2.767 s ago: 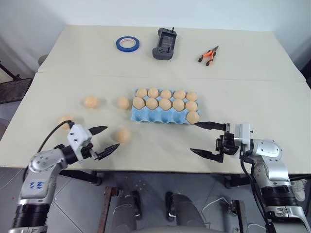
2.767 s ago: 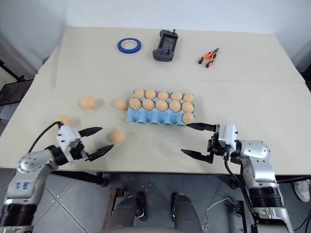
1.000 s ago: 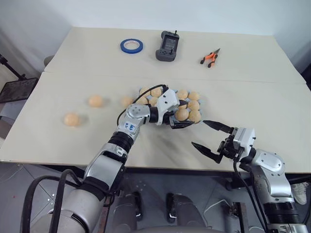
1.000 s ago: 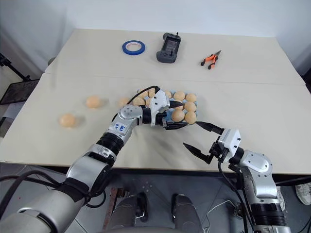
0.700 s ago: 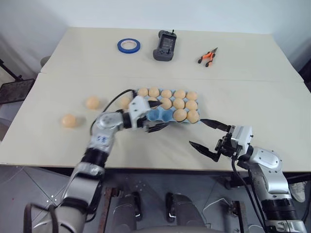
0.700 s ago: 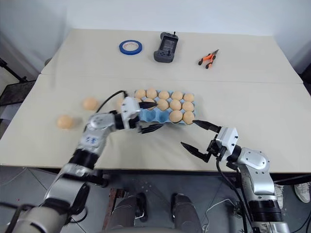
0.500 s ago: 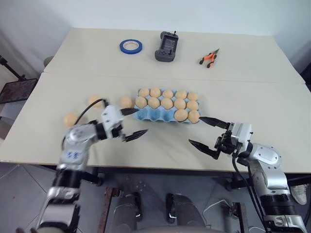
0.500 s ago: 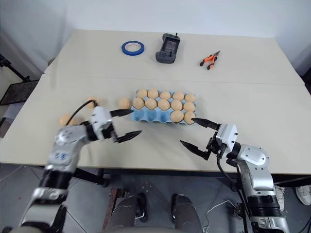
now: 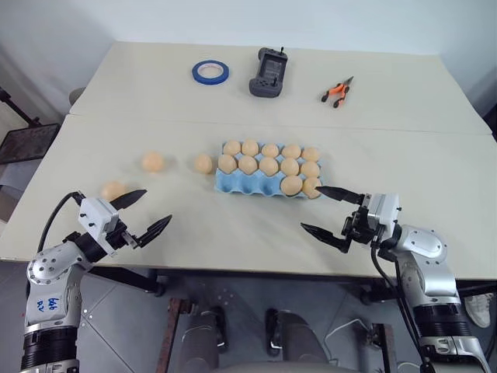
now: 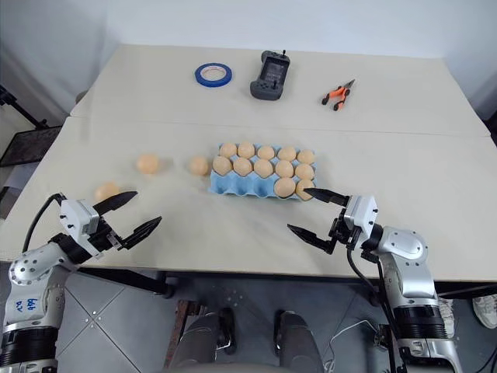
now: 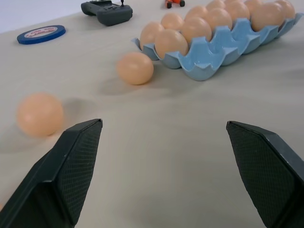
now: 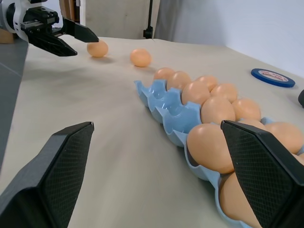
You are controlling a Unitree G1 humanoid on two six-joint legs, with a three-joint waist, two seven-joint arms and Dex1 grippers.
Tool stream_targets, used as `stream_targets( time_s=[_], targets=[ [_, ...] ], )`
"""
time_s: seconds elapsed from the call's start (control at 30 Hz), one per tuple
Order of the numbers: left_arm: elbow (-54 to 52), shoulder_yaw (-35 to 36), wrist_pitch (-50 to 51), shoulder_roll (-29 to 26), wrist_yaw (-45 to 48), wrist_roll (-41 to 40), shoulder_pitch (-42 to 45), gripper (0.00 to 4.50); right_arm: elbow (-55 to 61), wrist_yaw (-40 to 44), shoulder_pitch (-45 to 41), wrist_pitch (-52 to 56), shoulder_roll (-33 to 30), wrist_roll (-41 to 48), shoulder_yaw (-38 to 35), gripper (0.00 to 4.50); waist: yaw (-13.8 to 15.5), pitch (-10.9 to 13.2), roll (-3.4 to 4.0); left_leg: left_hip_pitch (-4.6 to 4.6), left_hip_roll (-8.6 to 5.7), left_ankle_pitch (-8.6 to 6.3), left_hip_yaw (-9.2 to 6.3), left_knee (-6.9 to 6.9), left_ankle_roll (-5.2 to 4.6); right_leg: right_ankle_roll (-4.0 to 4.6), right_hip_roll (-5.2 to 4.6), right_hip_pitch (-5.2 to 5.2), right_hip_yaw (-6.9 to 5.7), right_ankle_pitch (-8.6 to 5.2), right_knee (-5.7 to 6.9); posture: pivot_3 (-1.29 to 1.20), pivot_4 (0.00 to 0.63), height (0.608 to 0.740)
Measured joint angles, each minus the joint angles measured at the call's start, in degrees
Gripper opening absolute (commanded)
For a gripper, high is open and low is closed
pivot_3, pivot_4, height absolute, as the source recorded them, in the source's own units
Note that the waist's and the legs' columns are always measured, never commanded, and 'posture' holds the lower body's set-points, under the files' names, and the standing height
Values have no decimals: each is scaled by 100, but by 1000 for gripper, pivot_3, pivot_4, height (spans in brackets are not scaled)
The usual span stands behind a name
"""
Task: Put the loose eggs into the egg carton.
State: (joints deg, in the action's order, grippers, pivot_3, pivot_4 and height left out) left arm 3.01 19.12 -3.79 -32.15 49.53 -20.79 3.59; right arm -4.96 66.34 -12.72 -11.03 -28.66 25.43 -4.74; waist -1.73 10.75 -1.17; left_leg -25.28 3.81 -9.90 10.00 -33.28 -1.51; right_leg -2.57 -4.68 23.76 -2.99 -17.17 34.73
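The light blue egg carton (image 9: 239, 185) lies mid-table, holding several tan eggs; the three left cups of its front row are bare. Three loose eggs rest on the table to its left: one (image 9: 203, 163) close beside it, one (image 9: 153, 162) farther left, one (image 9: 113, 190) near my left gripper. My left gripper (image 9: 155, 207) hovers open and empty by the front left edge, just right of that nearest egg. My right gripper (image 9: 310, 207) stands open and empty just off the carton's front right corner. The left wrist view shows two loose eggs (image 11: 135, 68) (image 11: 40, 114) ahead of the open fingers.
At the far side of the table lie a blue tape ring (image 9: 210, 72), a black handheld controller (image 9: 266, 71) and orange pliers (image 9: 335, 90). A seam crosses the table behind the carton. Bare tabletop lies between the two grippers along the front edge.
The loose egg that lay by my left gripper now sits in the carton's front row. The left gripper has swung back left from the carton, open. The right gripper has kept still.
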Motion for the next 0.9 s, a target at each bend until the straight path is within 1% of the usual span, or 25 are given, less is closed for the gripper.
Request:
stream_targets(
  time_s=[0.13,0.27,0.3,0.43,0.47,0.5,0.53,0.57,0.73,0.87,0.9],
  targets=[
    [15,-169,55,118,-163,7,258,4459,-4,3,-37,16,-13,0,-14,4500,2,0,0,1,1,1,0,7,3,-2,2,6,-3,1,6,0,150,740],
    [334,-530,199,190,-391,236,955,4459,-30,-2,-83,25,-47,-1,-41,4500,0,0,0,7,2,2,0,-7,5,-26,3,1,-4,14,15,0,150,740],
    [557,-632,243,215,-500,351,1206,4459,-74,-6,-104,26,-58,-4,-48,4500,1,0,0,7,2,2,0,-14,5,-26,4,-1,-4,14,16,0,150,740],
    [1916,-1060,259,616,-1161,942,2602,4459,-174,-65,-158,10,-70,-13,-68,4500,21,0,0,-4,1,0,-5,-55,0,-32,2,-10,-9,19,18,0,150,740],
    [2220,-1168,170,658,-1267,1076,2869,4459,-171,-84,-160,4,-67,-14,-67,4500,16,-1,-2,-5,-2,-3,-2,-55,-4,-43,-1,-14,-8,26,15,0,150,740],
    [2506,-1234,98,672,-1338,1183,3084,4459,-161,-100,-138,-3,-65,-12,-79,4500,0,-1,-2,-3,-3,-7,8,-54,-12,-86,-1,-14,-4,50,14,0,150,740],
    [2866,-1268,24,724,-1399,1252,3342,4459,-151,-127,-83,-7,-65,-12,-93,4500,-12,-1,-3,-3,-4,-10,14,-54,-16,-110,0,-12,-5,63,13,0,150,740],
    [3146,-1289,-59,794,-1444,1289,3536,4459,-144,-146,-26,-8,-61,-12,-91,4500,-17,-1,-3,-3,-3,-10,14,-53,-17,-112,0,-10,-6,64,13,0,150,740],
    [4381,-1474,-293,1005,-1597,1543,4178,4459,17,-270,64,-7,-48,-12,-87,4500,-3,-1,-3,-7,9,-10,11,-54,-14,-102,12,4,-10,58,28,0,150,740],
    [4982,-1514,-452,1030,-1700,1664,4444,4459,112,-365,180,-7,-49,-9,-135,4500,5,-1,-4,-6,11,-10,6,-63,-12,-101,14,0,-18,57,35,0,150,740],
    [5114,-1515,-478,1043,-1728,1672,4498,4275,137,-378,224,-7,-49,-8,-150,4500,7,-1,-4,-7,11,-10,6,-67,-13,-102,13,-2,-21,58,35,0,150,740]
  ],
)
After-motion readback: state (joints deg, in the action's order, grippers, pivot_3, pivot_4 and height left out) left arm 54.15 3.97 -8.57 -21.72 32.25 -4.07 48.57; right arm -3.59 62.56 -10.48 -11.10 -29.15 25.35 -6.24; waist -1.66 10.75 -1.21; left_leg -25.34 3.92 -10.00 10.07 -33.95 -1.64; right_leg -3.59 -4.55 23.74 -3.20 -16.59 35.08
